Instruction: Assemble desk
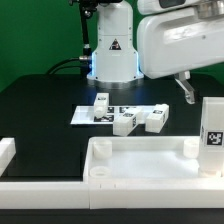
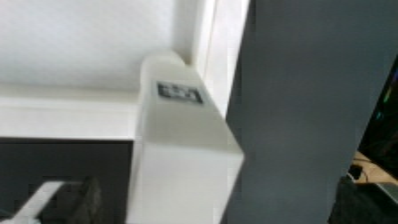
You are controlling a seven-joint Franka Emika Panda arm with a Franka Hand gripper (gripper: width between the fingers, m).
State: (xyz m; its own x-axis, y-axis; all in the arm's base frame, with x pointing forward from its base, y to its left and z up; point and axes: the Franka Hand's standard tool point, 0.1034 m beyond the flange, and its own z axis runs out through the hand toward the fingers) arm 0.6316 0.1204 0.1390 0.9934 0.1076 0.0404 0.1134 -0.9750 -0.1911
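The white rimmed tabletop (image 1: pixel 140 158) lies at the front of the exterior view. One white leg (image 1: pixel 212 132) with a square tag stands upright at its corner on the exterior view's right. Three more tagged legs (image 1: pixel 100 104) (image 1: pixel 126 122) (image 1: pixel 157 118) lie loose behind the tabletop. My gripper (image 1: pixel 188 92) hangs just above and slightly to the exterior view's left of the upright leg, open and holding nothing. In the wrist view the same leg (image 2: pixel 182 140) fills the middle, with one dark finger (image 2: pixel 302 120) close beside it and the tabletop (image 2: pixel 80 50) behind.
The marker board (image 1: pixel 84 115) lies flat under the loose legs. Low white border walls (image 1: pixel 8 152) run along the exterior view's left and front. The robot's base (image 1: pixel 112 55) stands at the back on the black table.
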